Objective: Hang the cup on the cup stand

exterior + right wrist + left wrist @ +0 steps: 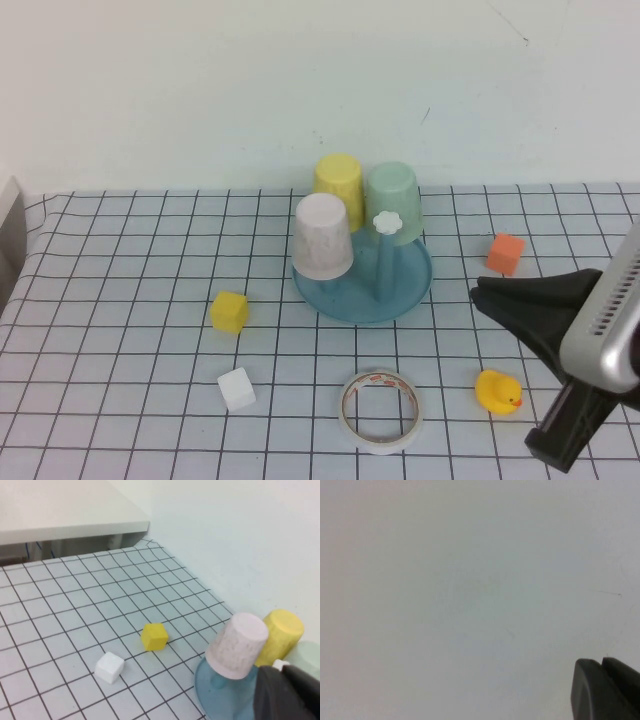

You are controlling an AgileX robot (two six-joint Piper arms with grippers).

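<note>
The cup stand (410, 290), a round blue dish with upright pegs, sits at mid-table and carries three inverted cups: the pale pink cup (323, 236) on its near-left peg, a yellow cup (339, 178) at far left, a mint-green cup (393, 198) at far right. One white flower knob (387, 223) stands bare. Right gripper (480, 294) hovers right of the stand, fingers closed, holding nothing. Left gripper (603, 664) is outside the high view; its wrist view shows closed fingers against blank wall, empty. The gridded white tablecloth (130, 400) bears a yellow cube (229, 311), white cube (237, 389), tape ring (381, 411), rubber duck (497, 391) and orange cube (505, 253).
</note>
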